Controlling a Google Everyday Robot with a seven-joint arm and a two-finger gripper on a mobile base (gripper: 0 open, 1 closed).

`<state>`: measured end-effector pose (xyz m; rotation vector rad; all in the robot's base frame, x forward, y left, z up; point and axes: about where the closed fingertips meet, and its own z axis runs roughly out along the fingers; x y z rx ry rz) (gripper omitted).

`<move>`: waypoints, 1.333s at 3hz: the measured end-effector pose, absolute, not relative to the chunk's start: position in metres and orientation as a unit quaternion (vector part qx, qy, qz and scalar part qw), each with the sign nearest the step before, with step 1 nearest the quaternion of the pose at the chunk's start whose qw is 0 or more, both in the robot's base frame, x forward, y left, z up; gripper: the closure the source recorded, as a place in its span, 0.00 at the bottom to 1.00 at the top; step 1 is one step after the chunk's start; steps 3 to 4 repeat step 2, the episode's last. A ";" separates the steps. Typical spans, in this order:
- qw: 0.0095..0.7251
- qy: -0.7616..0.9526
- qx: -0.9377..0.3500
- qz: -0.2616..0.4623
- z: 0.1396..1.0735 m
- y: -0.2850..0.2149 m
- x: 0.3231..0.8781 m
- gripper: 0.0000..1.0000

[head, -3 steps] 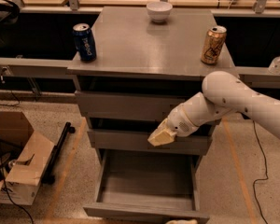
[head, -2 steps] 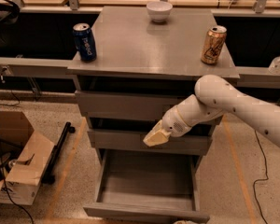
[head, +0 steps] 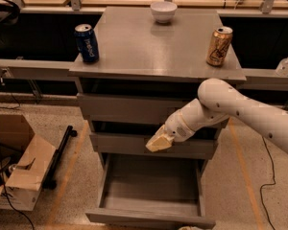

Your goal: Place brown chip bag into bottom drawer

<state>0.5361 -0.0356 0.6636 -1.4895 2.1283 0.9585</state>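
Camera view: our hand (head: 167,135) is opening. The open bottom drawer (head: 151,188) lies at six o'clock from it.

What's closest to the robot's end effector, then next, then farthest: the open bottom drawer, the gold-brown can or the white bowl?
The end effector, now opening, hangs before the grey middle drawer.
1. Open grey bottom drawer: just below.
2. Gold-brown drink can: grey cabinet top, right side.
3. Round white bowl: same top, far back.
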 end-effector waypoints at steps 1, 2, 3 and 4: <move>0.184 0.755 -0.530 0.341 0.662 -0.034 0.535 0.39; 0.182 0.754 -0.530 0.343 0.661 -0.032 0.535 0.15; 0.182 0.754 -0.530 0.343 0.661 -0.032 0.535 0.15; 0.182 0.754 -0.530 0.343 0.661 -0.032 0.535 0.15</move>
